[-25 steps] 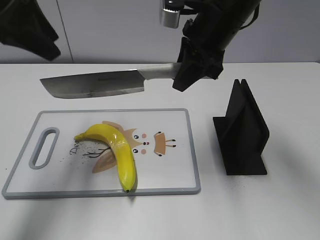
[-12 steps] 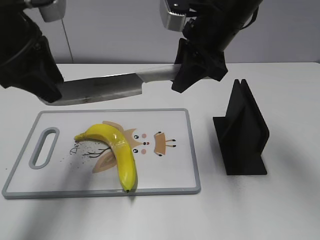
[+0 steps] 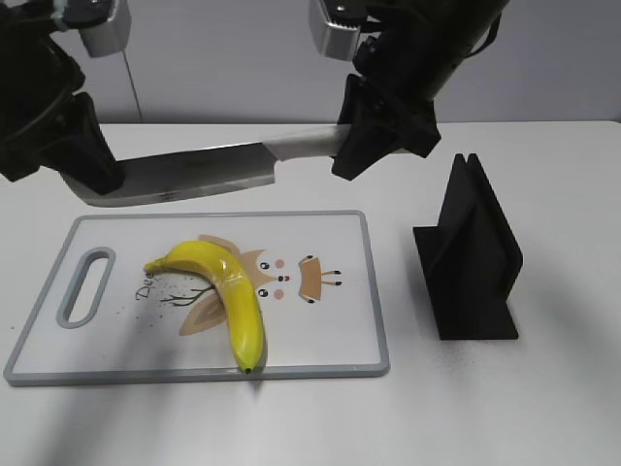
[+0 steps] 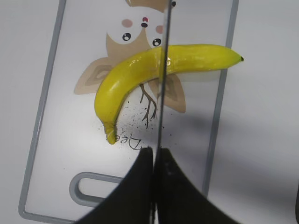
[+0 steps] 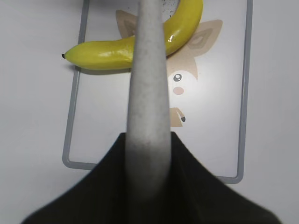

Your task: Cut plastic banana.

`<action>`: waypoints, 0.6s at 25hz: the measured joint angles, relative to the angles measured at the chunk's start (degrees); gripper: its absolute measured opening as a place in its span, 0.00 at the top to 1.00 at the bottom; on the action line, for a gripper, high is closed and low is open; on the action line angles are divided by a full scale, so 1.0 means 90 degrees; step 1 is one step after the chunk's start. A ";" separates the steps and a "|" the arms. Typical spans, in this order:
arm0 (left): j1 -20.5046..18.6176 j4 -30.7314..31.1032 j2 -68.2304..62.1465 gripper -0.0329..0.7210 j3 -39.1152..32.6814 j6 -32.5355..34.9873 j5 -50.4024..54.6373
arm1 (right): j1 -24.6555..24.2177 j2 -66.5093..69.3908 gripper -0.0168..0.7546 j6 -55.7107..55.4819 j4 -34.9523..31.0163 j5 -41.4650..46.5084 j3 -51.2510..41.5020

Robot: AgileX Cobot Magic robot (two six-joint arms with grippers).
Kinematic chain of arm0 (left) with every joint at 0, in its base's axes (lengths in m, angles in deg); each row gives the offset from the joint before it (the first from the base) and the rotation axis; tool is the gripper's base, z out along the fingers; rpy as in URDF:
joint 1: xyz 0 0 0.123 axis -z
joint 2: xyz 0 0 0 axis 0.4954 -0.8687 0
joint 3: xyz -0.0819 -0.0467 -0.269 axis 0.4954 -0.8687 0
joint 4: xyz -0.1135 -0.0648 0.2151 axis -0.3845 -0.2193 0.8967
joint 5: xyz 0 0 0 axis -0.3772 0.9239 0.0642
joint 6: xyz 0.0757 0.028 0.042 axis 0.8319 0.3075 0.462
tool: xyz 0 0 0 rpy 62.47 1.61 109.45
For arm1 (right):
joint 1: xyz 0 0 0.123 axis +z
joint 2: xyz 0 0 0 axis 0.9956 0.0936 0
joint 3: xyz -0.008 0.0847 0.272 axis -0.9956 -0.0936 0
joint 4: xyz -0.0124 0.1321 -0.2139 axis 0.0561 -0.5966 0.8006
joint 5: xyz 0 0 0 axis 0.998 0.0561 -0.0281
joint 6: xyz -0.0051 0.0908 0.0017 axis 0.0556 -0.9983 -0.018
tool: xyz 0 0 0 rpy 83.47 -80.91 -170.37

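Since a second earlier the left gripper (image 3: 97, 175) had come in and closed on the knife blade's (image 3: 189, 173) tip; the right gripper (image 3: 374, 146) clamped the grey handle (image 3: 306, 142). The plastic banana (image 3: 223, 291) lay on the deer-printed cutting board (image 3: 330, 340), below the raised knife. A black stand (image 3: 471, 257) stood beside the board.

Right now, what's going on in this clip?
Both arms hold a large steel kitchen knife level in the air above the white, grey-rimmed cutting board. The right tool is shut on the knife's pale handle, and the left tool pinches the far end of the blade. The curved glossy yellow plastic banana lies whole on the board, not yet cut. A black angled knife stand sits empty to the right.
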 joint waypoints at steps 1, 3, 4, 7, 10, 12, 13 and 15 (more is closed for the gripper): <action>0.0000 -0.0007 -0.0030 0.97 0.0000 0.0001 -0.0018 | 0.0000 0.0000 0.73 -0.0015 0.0013 0.0000 0.0000; 0.0000 -0.0038 -0.0120 0.97 0.0000 0.0006 -0.0052 | 0.0000 0.0005 0.73 -0.0141 0.0076 0.0000 0.0000; 0.0025 -0.0046 -0.0157 0.97 0.0000 0.0006 -0.0079 | 0.0000 0.0013 0.73 -0.0214 0.0125 0.0000 0.0000; 0.0192 0.0107 -0.0283 0.97 0.0000 -0.0054 -0.0193 | 0.0012 0.0071 0.73 -0.0523 0.0433 -0.0031 0.0000; 0.0515 0.0520 -0.0403 0.97 0.0000 -0.0434 -0.0624 | 0.0035 0.0212 0.73 -0.0772 0.0779 -0.0061 0.0000; 0.0693 0.0744 -0.0472 0.97 0.0000 -0.0596 -0.0800 | 0.0035 0.0328 0.73 -0.0843 0.0933 -0.0054 0.0000; 0.0748 0.0786 -0.0514 0.97 0.0000 -0.0639 -0.0836 | 0.0042 0.0376 0.73 -0.0845 0.0977 -0.0043 0.0000; 0.0785 0.0811 -0.0605 0.97 0.0000 -0.0724 -0.0835 | 0.0049 0.0488 0.73 -0.0850 0.1038 -0.0042 -0.0008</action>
